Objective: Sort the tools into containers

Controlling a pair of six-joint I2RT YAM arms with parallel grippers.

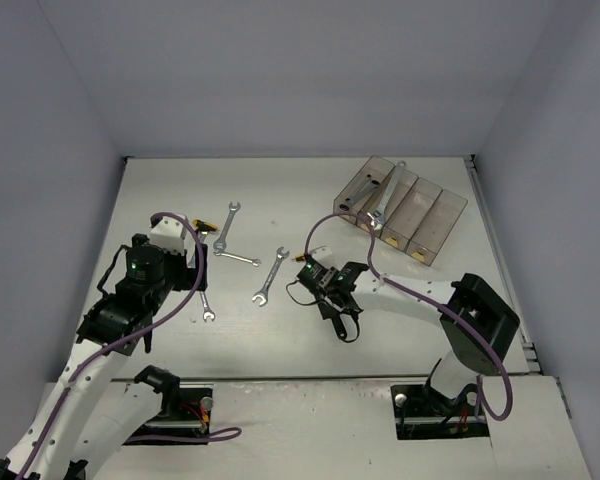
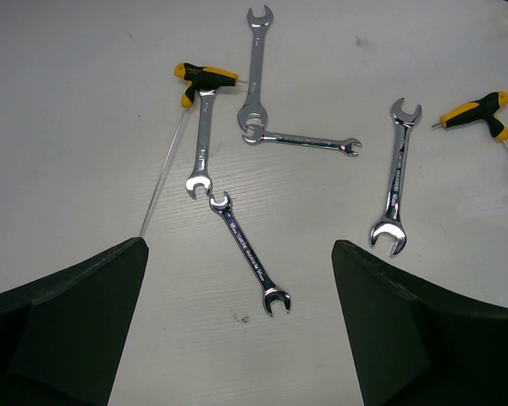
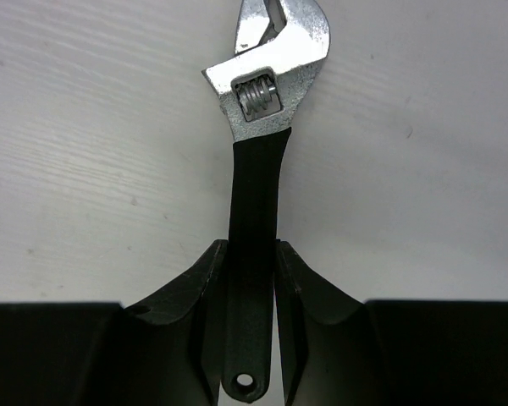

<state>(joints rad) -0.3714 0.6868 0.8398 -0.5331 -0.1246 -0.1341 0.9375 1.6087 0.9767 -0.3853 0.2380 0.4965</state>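
Black-handled adjustable wrench (image 3: 252, 203) is pinched low on its handle between the right arm's fingers (image 3: 205, 304), which are closed most of the way onto it. Its silver head points away from the wrist, with the pale surface (image 1: 280, 190) showing beneath. I cannot tell whether it is lifted clear. Gripping low on the handle leaves the heavy head free, probably so it can go head-first into a narrow bin.

In the overhead view this arm sits near the centre of the surface. The containers (image 1: 442, 222), four smoky translucent bins joined in a row, lie well apart from it at about 1 o'clock. Two silver wrenches (image 1: 388, 192) already lean in the bins at the row's 10 o'clock end, so sorting appears under way.

The left arm's fingers (image 2: 76, 321) are spread wide and hold nothing. They hover at about 8 o'clock, over the loose tools: five open-ended wrenches (image 2: 247, 251) and two yellow-and-black drivers (image 2: 205, 78). These lie flat and scattered, some touching at their ends. That stance suggests the left arm is ready to pick next.
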